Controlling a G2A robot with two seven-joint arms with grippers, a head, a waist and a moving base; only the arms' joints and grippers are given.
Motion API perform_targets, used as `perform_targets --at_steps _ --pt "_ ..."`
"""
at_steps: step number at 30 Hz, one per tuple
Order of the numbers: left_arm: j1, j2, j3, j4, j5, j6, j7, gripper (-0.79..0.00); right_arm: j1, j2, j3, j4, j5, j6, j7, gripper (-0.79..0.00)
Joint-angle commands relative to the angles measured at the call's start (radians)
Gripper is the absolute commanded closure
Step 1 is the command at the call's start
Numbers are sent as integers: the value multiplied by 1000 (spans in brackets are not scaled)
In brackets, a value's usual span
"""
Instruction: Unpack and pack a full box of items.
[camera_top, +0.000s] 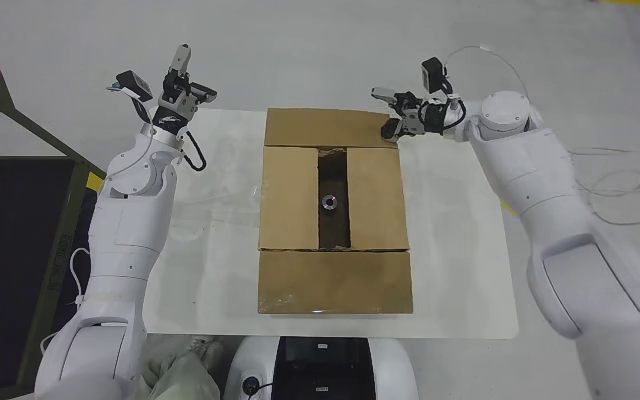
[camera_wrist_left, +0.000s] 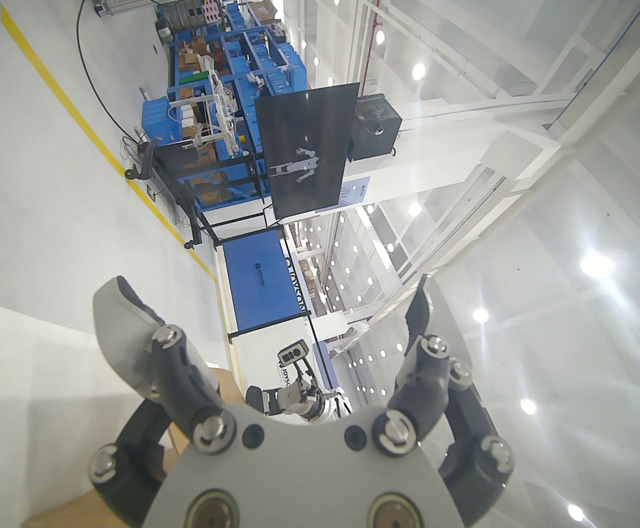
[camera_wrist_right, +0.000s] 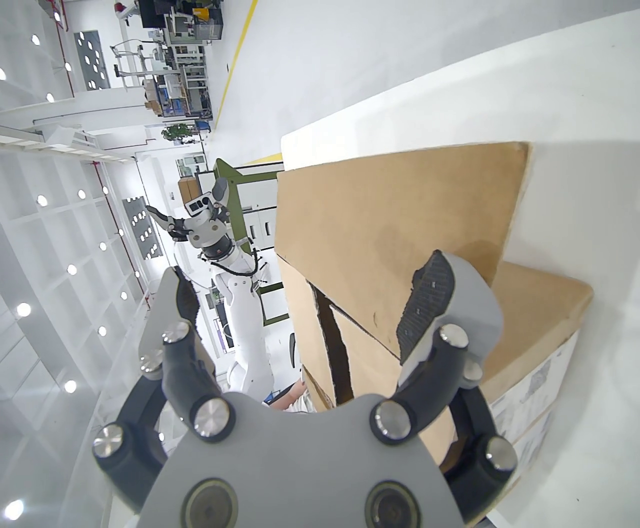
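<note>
Right gripper (camera_wrist_right: 305, 275) hangs wide open, holding nothing, 1 finger over the far flap of the box (camera_top: 290, 200), which sits mid-table. I see the left gripper (camera_wrist_left: 271, 290) equally spread, empty, above the far left corner of the table (camera_top: 460, 270).

The left gripper (camera_wrist_left: 272, 300) hangs with its two fingers (camera_wrist_left: 132, 325) spread wide and nothing between them. Beside one finger lie a strip of the white table (camera_wrist_left: 50, 360) and an edge of the cardboard box (camera_wrist_left: 227, 387). Farther off, seen through the gap, is the right gripper (camera_wrist_left: 292, 397). Beyond stand a dark screen (camera_wrist_left: 305, 155) showing a small robot figure, blue shelving (camera_wrist_left: 225, 65), a blue panel (camera_wrist_left: 260, 280) and a yellow floor line (camera_wrist_left: 75, 110).
</note>
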Motion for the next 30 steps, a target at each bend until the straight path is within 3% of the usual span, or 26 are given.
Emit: perform_targets --at_steps 1,8,17,30 --pt "0 0 0 0 0 0 0 -785 6 -8 -1 20 -1 1 1 -785" --pt "0 0 0 0 0 0 0 -785 20 -33 -2 77 -6 9 6 -785" --pt "0 0 0 0 0 0 0 -785 58 -34 39 88 18 -76 66 -785" --pt "0 0 0 0 0 0 0 -785 -26 -1 80 -105 4 -101 230 -785"
